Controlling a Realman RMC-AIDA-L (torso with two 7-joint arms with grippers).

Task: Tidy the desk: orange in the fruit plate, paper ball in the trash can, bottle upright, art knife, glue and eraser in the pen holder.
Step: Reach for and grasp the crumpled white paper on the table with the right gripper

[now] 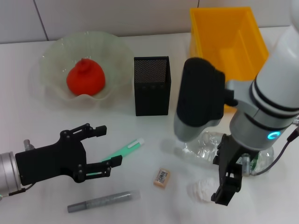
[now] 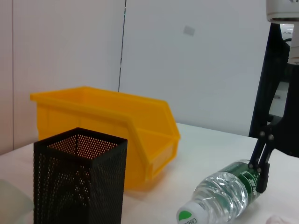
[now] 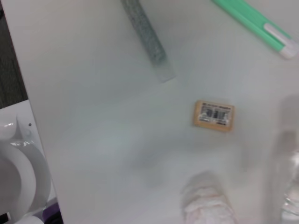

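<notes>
Clear plastic bottle (image 1: 219, 148) with green label lies sideways on the white counter (image 1: 140, 135), right tool (image 1: 229, 179) spread above it; left tool (image 1: 100, 149) spread apart.

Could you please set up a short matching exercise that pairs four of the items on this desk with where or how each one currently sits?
Things:
1. orange
2. bottle
3. eraser
4. pen holder

States:
A. lying on its side
B. standing upright between bowl and yellow bin
C. inside the green glass bowl
D. flat on the desk near the paper ball

Pairs: 1-C, 2-A, 3-D, 4-B
</notes>
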